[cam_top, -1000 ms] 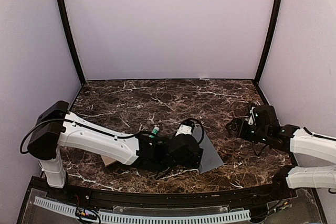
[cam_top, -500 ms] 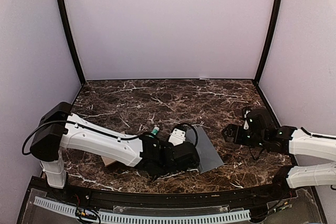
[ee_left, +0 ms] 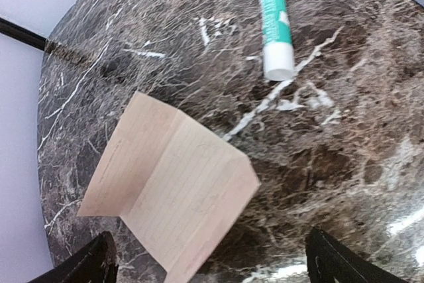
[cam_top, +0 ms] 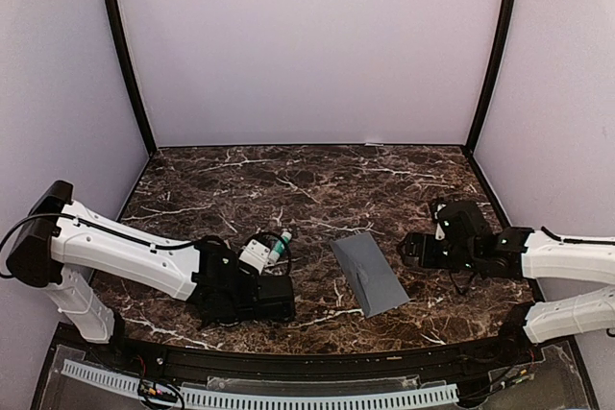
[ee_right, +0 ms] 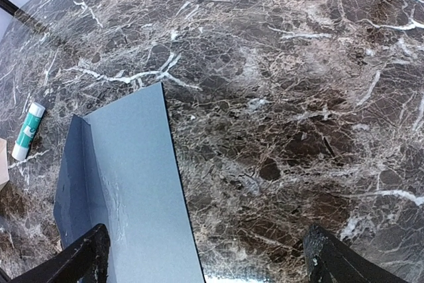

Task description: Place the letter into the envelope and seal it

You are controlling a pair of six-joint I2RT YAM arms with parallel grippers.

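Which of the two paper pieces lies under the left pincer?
The tan letter, framed by the open left pincer; the grey envelope lies toward the right pincer.

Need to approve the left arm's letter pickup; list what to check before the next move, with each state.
1. Letter uncovered in the left wrist view: ok.
2. Left pincer open, over the letter's near edge: ok.
3. Letter lying flat: not ok, creased, one side seems lifted.
4. Glue stick apart from the letter: ok.
5. Envelope opening accessible: cannot tell.
6. Right pincer open: ok.
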